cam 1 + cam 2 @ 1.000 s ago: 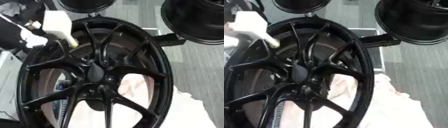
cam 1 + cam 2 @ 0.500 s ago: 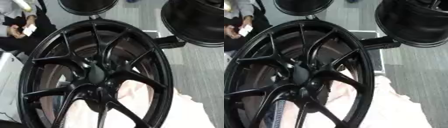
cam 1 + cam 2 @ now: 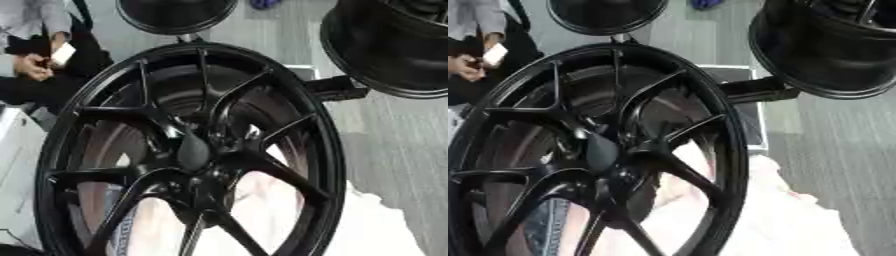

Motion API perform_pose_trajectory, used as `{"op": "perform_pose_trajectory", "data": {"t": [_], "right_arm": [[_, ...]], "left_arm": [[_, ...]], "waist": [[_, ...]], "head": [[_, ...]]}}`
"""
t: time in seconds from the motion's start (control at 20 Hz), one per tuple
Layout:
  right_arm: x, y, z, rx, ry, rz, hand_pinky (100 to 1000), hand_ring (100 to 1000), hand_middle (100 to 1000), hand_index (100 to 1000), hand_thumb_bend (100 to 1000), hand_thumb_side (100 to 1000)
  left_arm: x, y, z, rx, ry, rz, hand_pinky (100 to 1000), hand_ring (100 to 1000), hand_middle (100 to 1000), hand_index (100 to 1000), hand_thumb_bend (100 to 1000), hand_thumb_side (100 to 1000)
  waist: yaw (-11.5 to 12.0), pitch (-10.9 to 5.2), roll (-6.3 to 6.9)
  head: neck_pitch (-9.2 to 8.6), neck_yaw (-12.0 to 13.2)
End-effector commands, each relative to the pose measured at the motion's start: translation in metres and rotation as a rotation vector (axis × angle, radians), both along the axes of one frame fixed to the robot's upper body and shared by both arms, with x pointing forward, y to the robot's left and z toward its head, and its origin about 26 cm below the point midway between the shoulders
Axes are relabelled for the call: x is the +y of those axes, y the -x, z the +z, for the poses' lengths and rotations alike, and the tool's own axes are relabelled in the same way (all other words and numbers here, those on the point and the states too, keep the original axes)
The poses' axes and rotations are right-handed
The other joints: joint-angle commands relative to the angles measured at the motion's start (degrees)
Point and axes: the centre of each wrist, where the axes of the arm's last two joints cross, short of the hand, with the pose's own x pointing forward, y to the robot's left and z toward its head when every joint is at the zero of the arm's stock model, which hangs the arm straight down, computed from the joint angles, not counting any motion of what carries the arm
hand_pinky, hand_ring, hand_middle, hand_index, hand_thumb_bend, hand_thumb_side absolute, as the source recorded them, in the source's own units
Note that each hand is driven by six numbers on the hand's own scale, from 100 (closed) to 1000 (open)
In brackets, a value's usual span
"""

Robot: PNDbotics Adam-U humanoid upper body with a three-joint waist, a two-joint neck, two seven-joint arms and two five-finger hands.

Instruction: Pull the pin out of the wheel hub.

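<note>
Black wheel (image 3: 188, 150) fills most of the frame, lying flat, thin spokes meeting at the hub (image 3: 194, 150) at centre. Pin can't be made out among the dark parts at the hub. Neither robot hand shows in either view, so their state can't be told. White cloth (image 3: 789, 225) lies at lower right, behind the spokes. Two more black wheels: one at top centre (image 3: 175, 15), one at upper right (image 3: 833, 45). Grey floor (image 3: 394, 150) on the right.

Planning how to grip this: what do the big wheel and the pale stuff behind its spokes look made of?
The wheel looks like cast metal, probably alloy, with glossy black paint: rigid thin spokes, soft highlights along the rim. The pale material looks like cloth, matte and wrinkled, though that is uncertain.
</note>
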Motion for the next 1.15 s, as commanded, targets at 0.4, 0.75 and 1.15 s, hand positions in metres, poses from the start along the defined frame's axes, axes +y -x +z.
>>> {"op": "perform_pose_trajectory", "data": {"t": [0.4,0.75,1.15], "right_arm": [[-0.003,0.0,0.009,-0.009,0.019,-0.069,631,687,609,650,100,470],[-0.001,-0.001,0.009,-0.002,0.031,-0.056,633,687,610,651,100,470],[0.0,-0.003,0.011,0.002,0.044,-0.035,633,687,610,651,100,470]], "left_arm": [[0.007,0.011,0.022,-0.114,-0.027,0.008,732,583,640,764,294,161],[-0.057,0.017,0.023,-0.239,-0.082,-0.189,706,530,583,737,309,124],[-0.146,0.051,0.009,-0.13,-0.431,-0.503,734,574,604,762,390,138]], "waist": [[-0.06,-1.27,0.49],[-0.17,-1.26,0.24],[-0.45,-1.09,0.25]], "head": [[-0.39,-0.35],[-0.57,-0.07],[-0.93,0.58]]}}
